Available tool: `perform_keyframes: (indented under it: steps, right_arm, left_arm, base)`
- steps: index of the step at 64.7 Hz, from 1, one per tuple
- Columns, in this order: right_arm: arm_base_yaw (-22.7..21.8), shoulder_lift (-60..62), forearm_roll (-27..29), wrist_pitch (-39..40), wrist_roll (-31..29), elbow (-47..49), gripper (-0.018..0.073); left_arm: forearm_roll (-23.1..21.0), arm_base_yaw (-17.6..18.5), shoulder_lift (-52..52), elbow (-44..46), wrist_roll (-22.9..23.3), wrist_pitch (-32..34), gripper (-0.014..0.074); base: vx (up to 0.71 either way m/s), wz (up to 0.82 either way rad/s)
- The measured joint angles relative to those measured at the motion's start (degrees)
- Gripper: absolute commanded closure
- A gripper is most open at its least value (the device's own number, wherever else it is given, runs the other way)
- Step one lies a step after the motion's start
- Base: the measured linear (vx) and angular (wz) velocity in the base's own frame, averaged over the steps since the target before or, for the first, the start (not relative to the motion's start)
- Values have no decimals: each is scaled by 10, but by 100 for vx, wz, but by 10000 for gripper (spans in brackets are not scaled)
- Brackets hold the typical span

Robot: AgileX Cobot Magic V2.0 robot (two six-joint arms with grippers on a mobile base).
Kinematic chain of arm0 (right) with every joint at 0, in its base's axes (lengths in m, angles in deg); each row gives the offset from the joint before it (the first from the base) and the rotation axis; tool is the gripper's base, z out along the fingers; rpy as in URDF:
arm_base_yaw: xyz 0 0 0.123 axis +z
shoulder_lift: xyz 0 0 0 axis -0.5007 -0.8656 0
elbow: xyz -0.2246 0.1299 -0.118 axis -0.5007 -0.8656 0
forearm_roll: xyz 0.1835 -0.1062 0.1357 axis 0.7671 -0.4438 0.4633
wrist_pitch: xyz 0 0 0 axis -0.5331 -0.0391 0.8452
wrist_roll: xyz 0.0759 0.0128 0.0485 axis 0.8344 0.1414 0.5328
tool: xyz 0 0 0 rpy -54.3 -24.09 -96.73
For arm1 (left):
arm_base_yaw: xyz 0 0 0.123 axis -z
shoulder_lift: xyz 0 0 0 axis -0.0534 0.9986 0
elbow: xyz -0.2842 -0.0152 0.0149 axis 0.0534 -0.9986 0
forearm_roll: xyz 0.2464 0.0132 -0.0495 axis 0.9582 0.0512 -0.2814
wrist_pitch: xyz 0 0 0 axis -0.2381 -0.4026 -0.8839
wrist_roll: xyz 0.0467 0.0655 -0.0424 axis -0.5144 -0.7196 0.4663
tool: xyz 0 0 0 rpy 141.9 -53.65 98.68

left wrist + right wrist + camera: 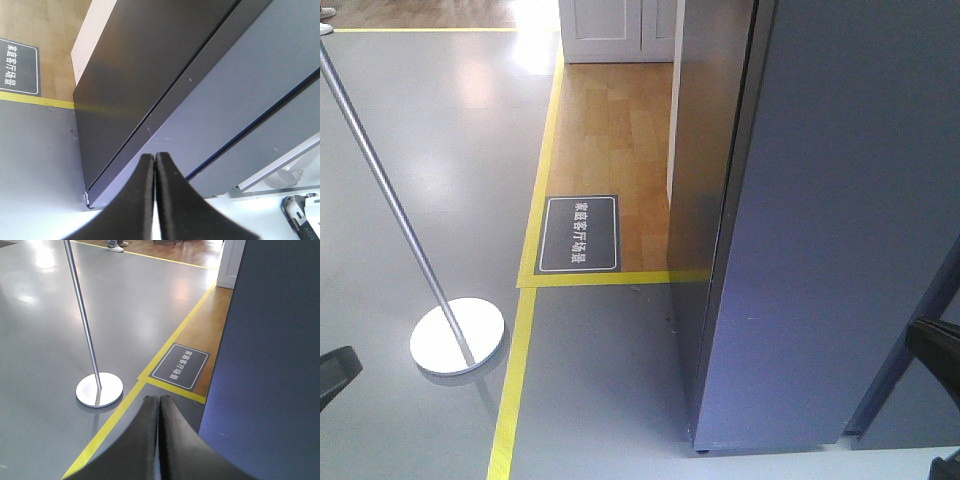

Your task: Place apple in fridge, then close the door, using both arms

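fridge (pixel 705 200): tall dark body, seen from its side at centre-right of the front view; long axis upright.
door (pixel 840 220): grey-blue panel lying against the fridge front, only a thin dark seam is seen between them in the front and left wrist views; judged shut or v. nearly shut.
floor (pixel 440 150): grey, w/ yellow tape line (pixel 520 350), dark floor sign (pixel 580 234), post base (pixel 457 336) well apart to the left.
key relation: door face is seen just ahead of the left gripper (pixel 154 162) and to the right of the right gripper (pixel 159 405); left arm judged nearer the seam, so any last push is best taken by it.
left gripper: fingers pressed together, nothing held.
right gripper: fingers pressed together, nothing held.
apple: not seen in any view; prob. inside the fridge, can't be confirmed.
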Motion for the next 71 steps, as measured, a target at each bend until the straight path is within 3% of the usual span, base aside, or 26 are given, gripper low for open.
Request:
perform_keyframes:
  steps: [71]
  right_arm:
    - [0,0,1,0,0,0,562]
  left_arm:
    - [0,0,0,0,0,0,602]
  base:
    - [0,0]
